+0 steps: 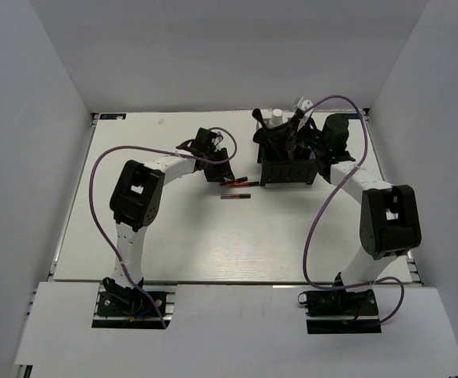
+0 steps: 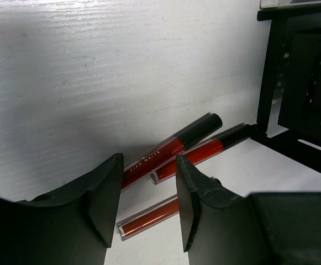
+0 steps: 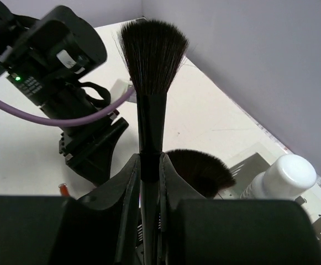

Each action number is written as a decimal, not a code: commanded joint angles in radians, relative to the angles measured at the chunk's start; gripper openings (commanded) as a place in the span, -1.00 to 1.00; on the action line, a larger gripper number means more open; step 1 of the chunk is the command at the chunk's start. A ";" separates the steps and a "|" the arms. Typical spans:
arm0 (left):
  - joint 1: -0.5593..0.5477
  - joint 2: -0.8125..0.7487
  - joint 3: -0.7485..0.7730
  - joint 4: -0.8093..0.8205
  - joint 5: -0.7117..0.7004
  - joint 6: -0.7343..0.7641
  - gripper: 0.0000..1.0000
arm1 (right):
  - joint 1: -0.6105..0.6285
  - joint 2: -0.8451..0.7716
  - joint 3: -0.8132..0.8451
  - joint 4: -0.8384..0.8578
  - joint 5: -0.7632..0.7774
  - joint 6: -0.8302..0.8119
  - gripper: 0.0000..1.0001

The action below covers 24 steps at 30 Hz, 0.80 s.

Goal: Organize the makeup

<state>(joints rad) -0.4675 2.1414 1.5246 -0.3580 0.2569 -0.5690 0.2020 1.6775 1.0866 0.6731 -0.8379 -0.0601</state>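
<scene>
Three slim red and black lipstick tubes lie on the white table left of the black mesh box (image 1: 289, 169): two side by side (image 2: 166, 152) (image 2: 204, 153) and one nearer (image 2: 149, 217). They show in the top view too (image 1: 236, 183). My left gripper (image 2: 146, 190) is open and low over the table, the nearest tube's end lying between its fingers (image 2: 190, 193); in the top view it (image 1: 215, 175) is just left of the tubes. My right gripper (image 3: 150, 165) is shut on the handle of a black brush (image 3: 152, 55), upright over the box (image 1: 290, 140). A second brush (image 3: 199, 171) stands behind.
A white-capped bottle (image 3: 287, 176) stands in the back of the box. The box corner (image 2: 270, 72) is close to the right of the lipstick tubes. The left arm's wrist (image 3: 55, 61) is near the brush. Grey walls enclose the table (image 1: 173, 236).
</scene>
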 commanded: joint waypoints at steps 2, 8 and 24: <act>0.001 -0.060 -0.027 -0.039 -0.002 0.006 0.07 | -0.015 0.028 0.033 0.154 -0.001 0.036 -1.00; 0.001 -0.058 -0.018 -0.056 -0.002 0.011 0.07 | -0.035 0.060 0.013 0.154 -0.010 0.016 -0.59; 0.001 -0.046 -0.003 -0.065 -0.010 0.012 0.06 | -0.078 -0.013 0.053 -0.024 -0.281 -0.070 -0.58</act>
<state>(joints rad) -0.4675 2.1353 1.5181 -0.3695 0.2565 -0.5686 0.1234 1.7462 1.0737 0.7353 -0.9459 -0.0780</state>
